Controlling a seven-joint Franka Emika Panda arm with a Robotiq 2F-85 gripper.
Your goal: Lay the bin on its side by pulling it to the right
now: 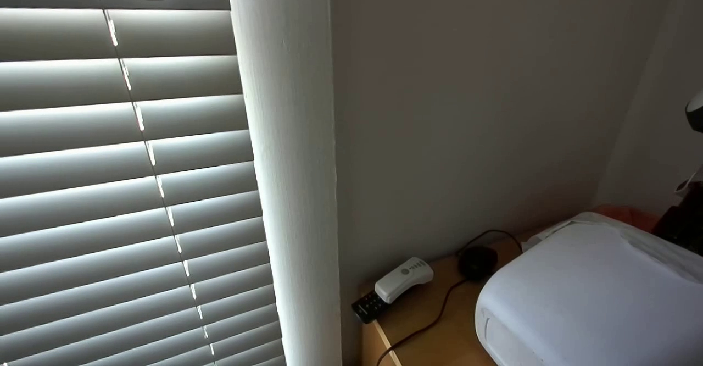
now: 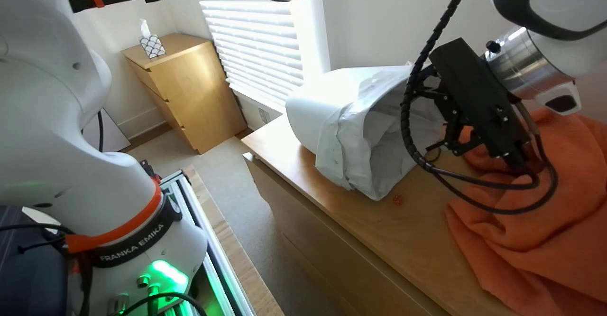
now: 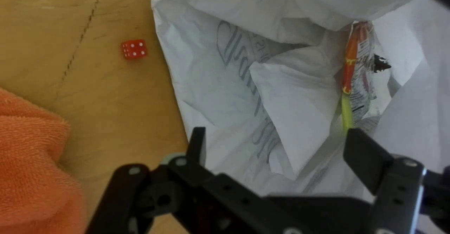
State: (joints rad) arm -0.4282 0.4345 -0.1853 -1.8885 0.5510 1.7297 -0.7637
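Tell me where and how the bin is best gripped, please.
Probably the liner-covered rim, from the open end: the bin lies on its side, that end facing the open gripper, and this edge seems easier to pinch than the wide, rounded body.

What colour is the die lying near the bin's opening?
The die is red with white dots, clearest in the wrist view.

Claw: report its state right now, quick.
Claw: open, jaws wide apart, holding nothing; the liner shows through the gap in the wrist view.
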